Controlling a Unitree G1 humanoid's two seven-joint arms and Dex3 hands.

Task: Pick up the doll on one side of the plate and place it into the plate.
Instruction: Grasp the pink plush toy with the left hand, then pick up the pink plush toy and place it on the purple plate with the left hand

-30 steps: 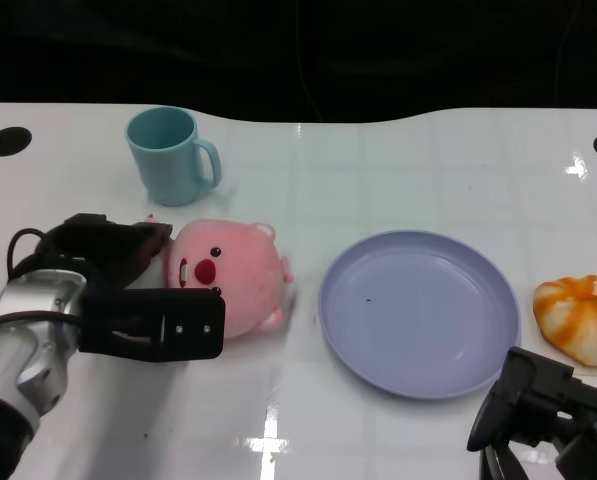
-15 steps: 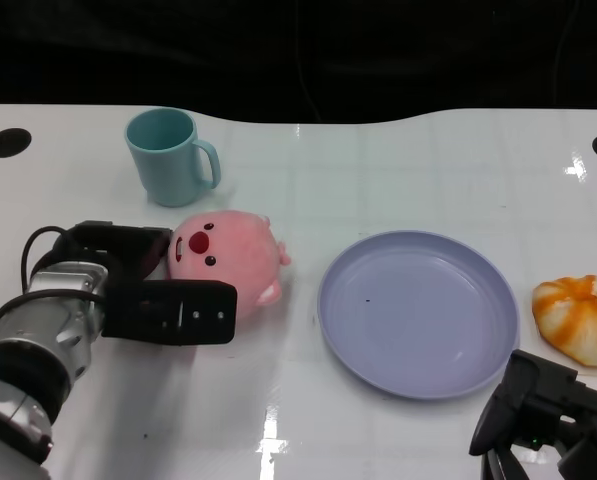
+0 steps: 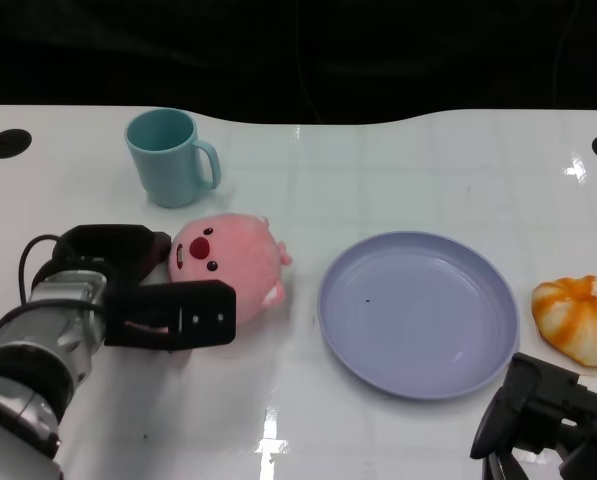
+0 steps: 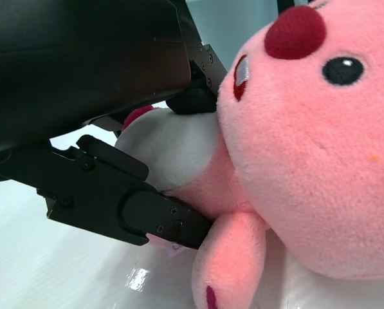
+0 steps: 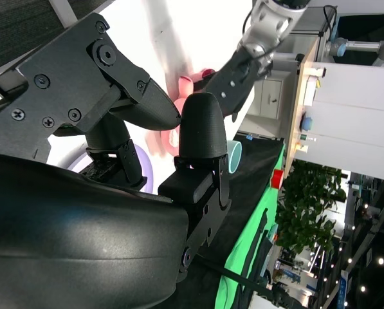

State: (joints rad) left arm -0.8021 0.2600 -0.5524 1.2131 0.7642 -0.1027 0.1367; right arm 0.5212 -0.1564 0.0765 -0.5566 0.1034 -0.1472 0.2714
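The pink doll (image 3: 230, 264) sits to the left of the lavender plate (image 3: 418, 312), its face turned up and toward me. My left hand (image 3: 148, 300) grips it from the left side. In the left wrist view its black fingers (image 4: 146, 212) wrap around the white belly of the doll (image 4: 307, 141). Nothing lies in the plate. My right hand (image 3: 548, 420) hangs at the lower right, below the plate's edge, fingers closed and holding nothing.
A teal mug (image 3: 168, 155) stands behind the doll at the back left. An orange-and-white plush (image 3: 578, 317) lies right of the plate. Dark round holes (image 3: 8, 141) mark the table's far corners.
The doll has been tipped from lying on its side to face up as my left hand closed round it. The right hand has barely moved.
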